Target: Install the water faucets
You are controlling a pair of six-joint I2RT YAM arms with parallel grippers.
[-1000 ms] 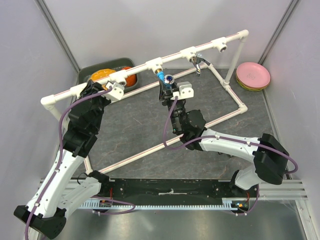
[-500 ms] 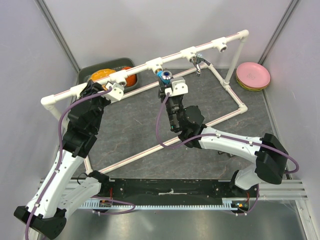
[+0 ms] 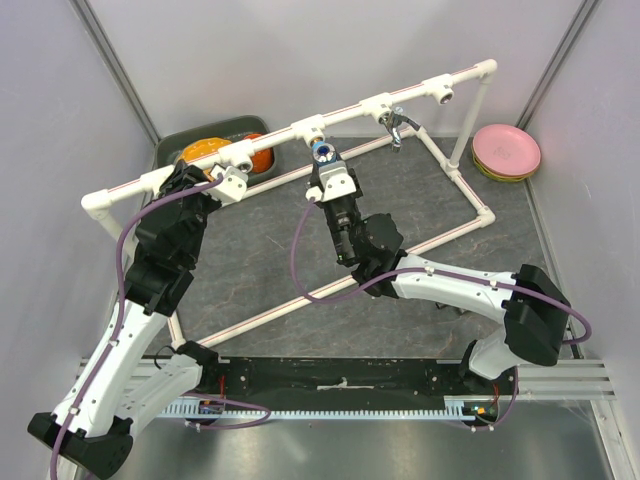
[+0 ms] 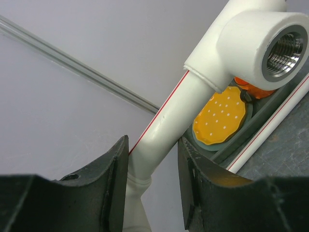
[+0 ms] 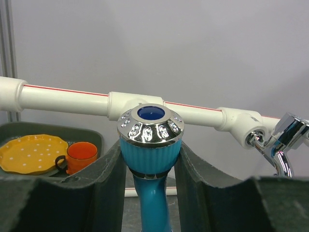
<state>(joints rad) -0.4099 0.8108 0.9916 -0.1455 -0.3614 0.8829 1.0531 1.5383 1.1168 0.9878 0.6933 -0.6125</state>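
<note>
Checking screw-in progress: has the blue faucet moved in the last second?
Yes. In the top view the blue faucet, held in the right gripper, has turned a little at the middle tee.

A robotics lab cell is suggested: the counter (image 3: 250, 240) is enclosed by plain grey panels (image 3: 300, 60), an aluminium rail (image 3: 600, 378) is fixed along its near edge, and a white pipe frame (image 3: 275, 139) is mounted across it.

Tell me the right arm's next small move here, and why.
Probably twist the right gripper to thread the blue faucet into the tee behind it: its jaws are shut on the knob, and the left gripper braces the pipe.
</note>
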